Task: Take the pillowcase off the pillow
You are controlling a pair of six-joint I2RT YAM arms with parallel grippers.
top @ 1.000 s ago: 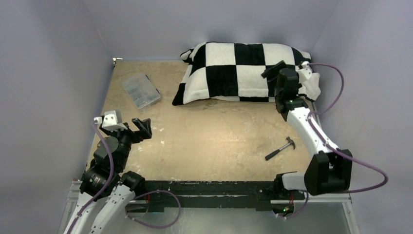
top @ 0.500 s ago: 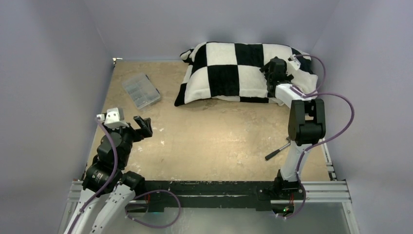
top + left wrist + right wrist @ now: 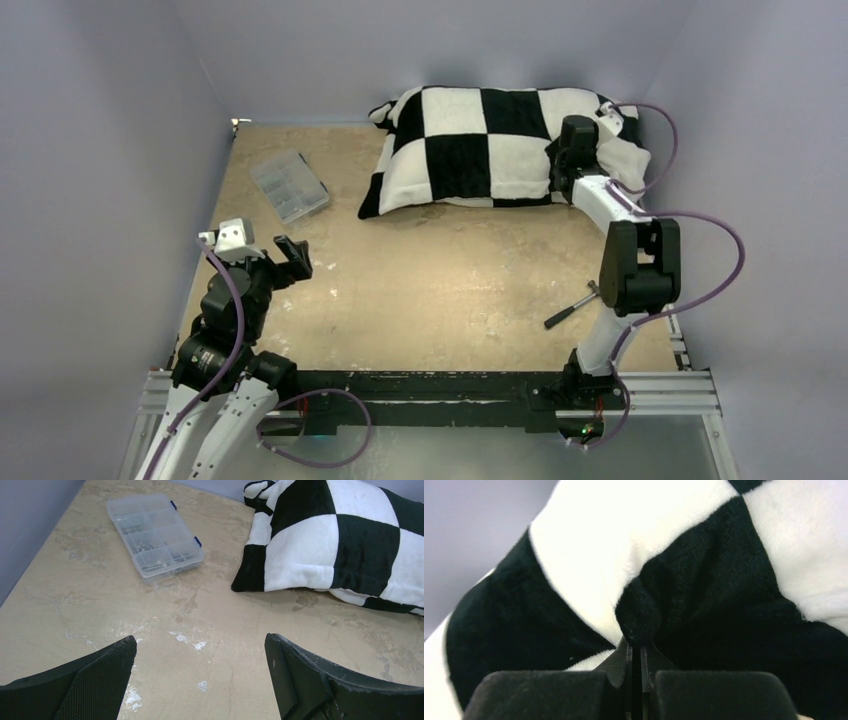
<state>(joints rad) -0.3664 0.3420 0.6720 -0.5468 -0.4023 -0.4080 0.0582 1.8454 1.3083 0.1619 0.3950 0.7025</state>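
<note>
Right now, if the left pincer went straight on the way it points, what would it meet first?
Probably the table, between the clear box and the pillowcase; depth is unclear.

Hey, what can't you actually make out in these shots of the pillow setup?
The pillow: every view, covered by the pillowcase; where the opening lies is unclear.
What the right tool pinches beyond fabric: right wrist view, folds hide it.
Hammer head: top view, partly behind the right arm.
Organizer box contents: left wrist view, too small.
</note>
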